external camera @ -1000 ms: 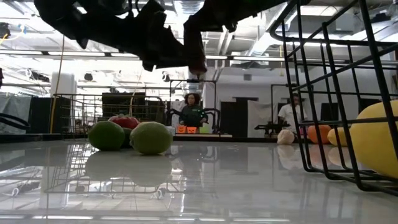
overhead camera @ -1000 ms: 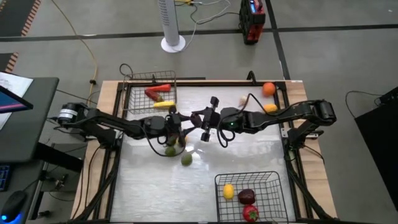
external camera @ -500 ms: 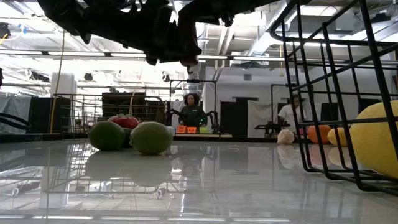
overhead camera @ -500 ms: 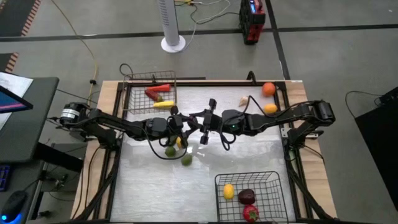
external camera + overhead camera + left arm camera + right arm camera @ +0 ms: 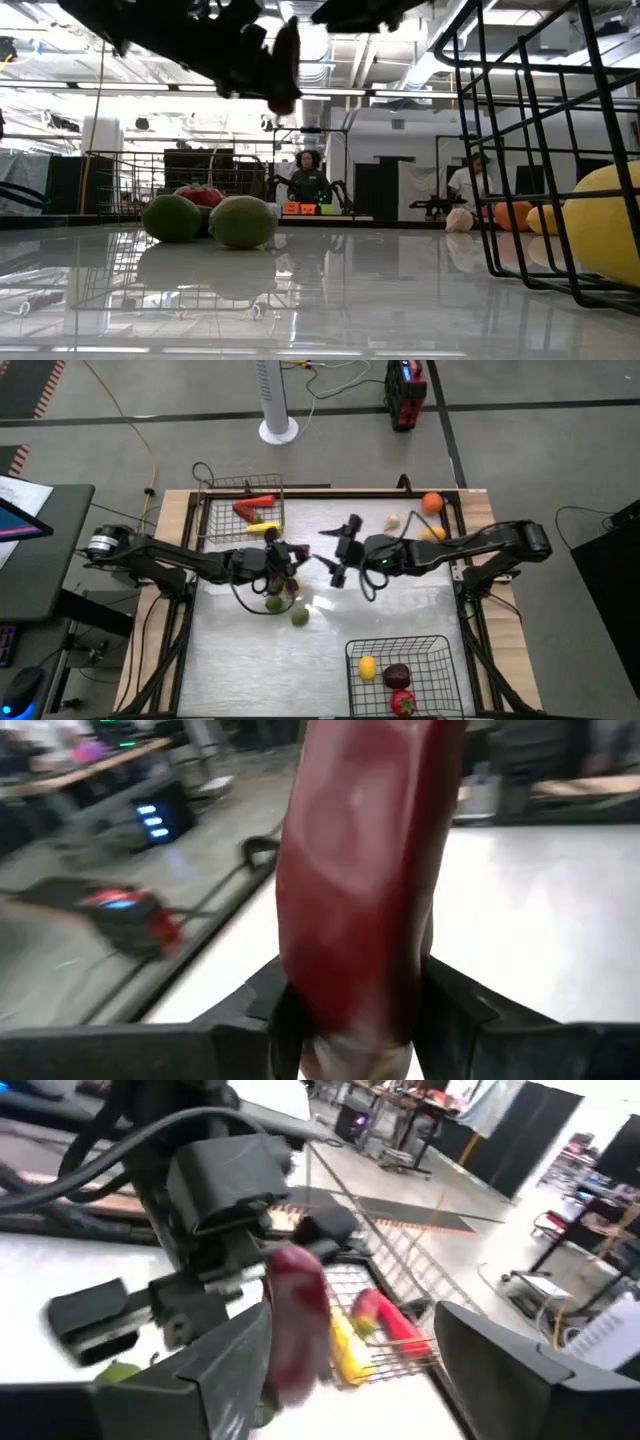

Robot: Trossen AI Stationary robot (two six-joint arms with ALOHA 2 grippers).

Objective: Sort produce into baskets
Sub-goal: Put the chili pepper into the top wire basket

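Gripping a long maroon vegetable (image 5: 360,870) above mid-bench, the left pincer (image 5: 288,557) holds it upright near two green fruits (image 5: 275,603); the right pincer (image 5: 337,553) stands wide beside it, empty.

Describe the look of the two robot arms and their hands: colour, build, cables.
Both arms are dark, nearly black, built of slim jointed segments. The left arm has a silvery round fitting at its base end; the right arm has a chunky dark joint there. Thin black cables loop loosely off each arm near the wrist. The left hand and right hand each have two flat, blocky, matte black fingers.
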